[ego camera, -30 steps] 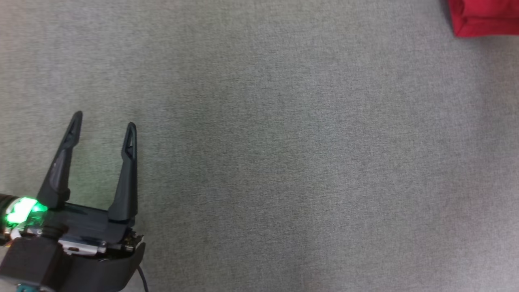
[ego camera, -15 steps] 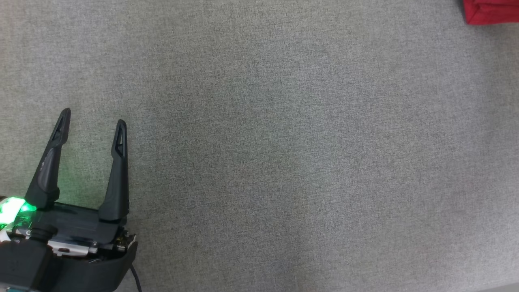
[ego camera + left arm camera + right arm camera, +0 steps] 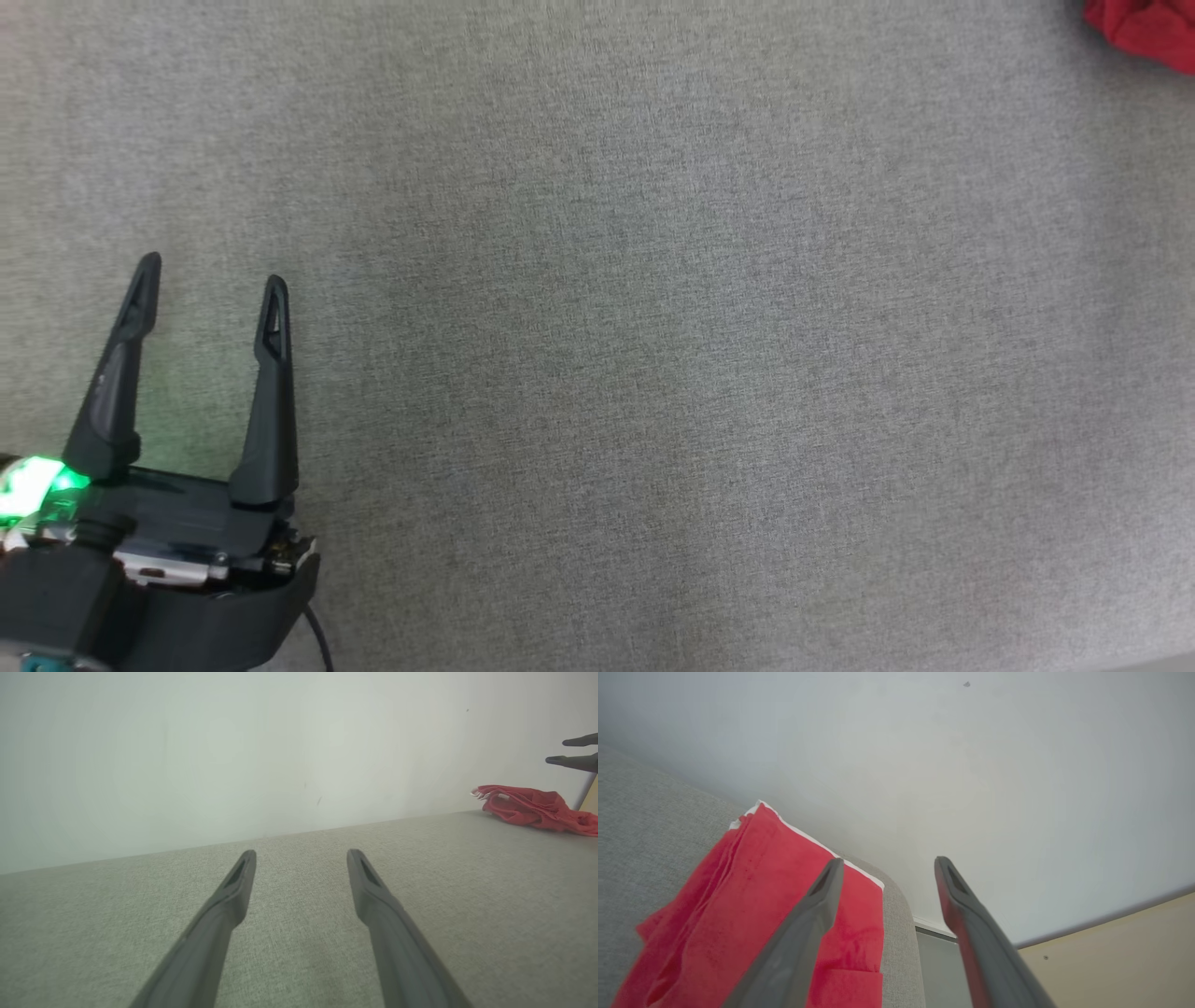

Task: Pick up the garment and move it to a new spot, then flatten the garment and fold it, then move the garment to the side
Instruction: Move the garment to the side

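Garment (image 3: 1144, 28), red: outline now rumpled at the far right corner of the grey surface (image 3: 597, 336), formerly a squared fold. Right gripper (image 3: 889, 861): fingers spread, nothing between them, hanging above the cloth. Left gripper (image 3: 211, 273): wide, empty, well apart from it. Judged: garment let go at the side, task near complete.

I work on a broad grey woven-fabric surface (image 3: 653, 327), flat and evenly textured. It runs back to a plain pale off-white wall (image 3: 210, 742) that rises straight from its far edge. The wall carries a small dark speck (image 3: 966, 684) high up. Past the surface's rounded corner (image 3: 903, 933) I see a dull grey band (image 3: 936, 961) low on the wall, and beside it a smooth beige plane (image 3: 1120, 961) – floor or panel, I cannot tell. The light is soft and even – no hard shadows.
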{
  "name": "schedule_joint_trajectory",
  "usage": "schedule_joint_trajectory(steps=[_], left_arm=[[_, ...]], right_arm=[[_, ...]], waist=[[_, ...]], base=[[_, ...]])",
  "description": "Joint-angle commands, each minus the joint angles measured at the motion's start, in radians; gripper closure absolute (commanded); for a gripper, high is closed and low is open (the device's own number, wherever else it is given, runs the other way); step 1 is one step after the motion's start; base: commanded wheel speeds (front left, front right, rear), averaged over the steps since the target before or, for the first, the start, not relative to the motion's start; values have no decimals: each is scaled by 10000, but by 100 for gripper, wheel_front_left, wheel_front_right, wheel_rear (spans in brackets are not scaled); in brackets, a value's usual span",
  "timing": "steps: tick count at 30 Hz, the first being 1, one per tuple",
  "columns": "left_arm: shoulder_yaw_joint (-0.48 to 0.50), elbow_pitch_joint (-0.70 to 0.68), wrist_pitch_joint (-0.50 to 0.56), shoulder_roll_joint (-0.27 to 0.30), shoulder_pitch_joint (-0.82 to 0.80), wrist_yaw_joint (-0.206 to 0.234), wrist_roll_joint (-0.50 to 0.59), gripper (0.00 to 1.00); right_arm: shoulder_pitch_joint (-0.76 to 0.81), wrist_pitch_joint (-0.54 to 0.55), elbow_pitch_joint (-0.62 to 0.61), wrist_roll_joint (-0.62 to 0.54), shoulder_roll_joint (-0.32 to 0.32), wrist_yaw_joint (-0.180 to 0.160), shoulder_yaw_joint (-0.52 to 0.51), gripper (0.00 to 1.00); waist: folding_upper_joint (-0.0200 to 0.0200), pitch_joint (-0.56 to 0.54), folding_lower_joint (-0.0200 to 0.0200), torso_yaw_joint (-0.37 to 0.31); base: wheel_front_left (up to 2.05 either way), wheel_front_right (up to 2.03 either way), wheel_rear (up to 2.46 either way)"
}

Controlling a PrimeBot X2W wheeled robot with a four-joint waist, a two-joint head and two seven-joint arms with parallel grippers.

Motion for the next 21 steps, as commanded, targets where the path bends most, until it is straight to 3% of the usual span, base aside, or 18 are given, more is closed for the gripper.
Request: schedule_joint_trajectory(steps=[1,10,21], left_arm=[[-24,104,-20,-92,23,8,-19,0],[550,949,-20,-787,441,11,-209,0],[1289,2011,-20,-1448,1363,35,-97,0]], right_arm=[[240,-123,-102,-166,89,-25,-67,0],[1369,-1218,-817,79,943,-25,-590,0],[3833,-2303,-1166,401,2910,-25,-1747,0]], waist=[[0,-255,0,128],[0,-1671,0,687],[0,-3558,0,1460]], base=[[0,0,0],[0,0,0],[0,0,0]])
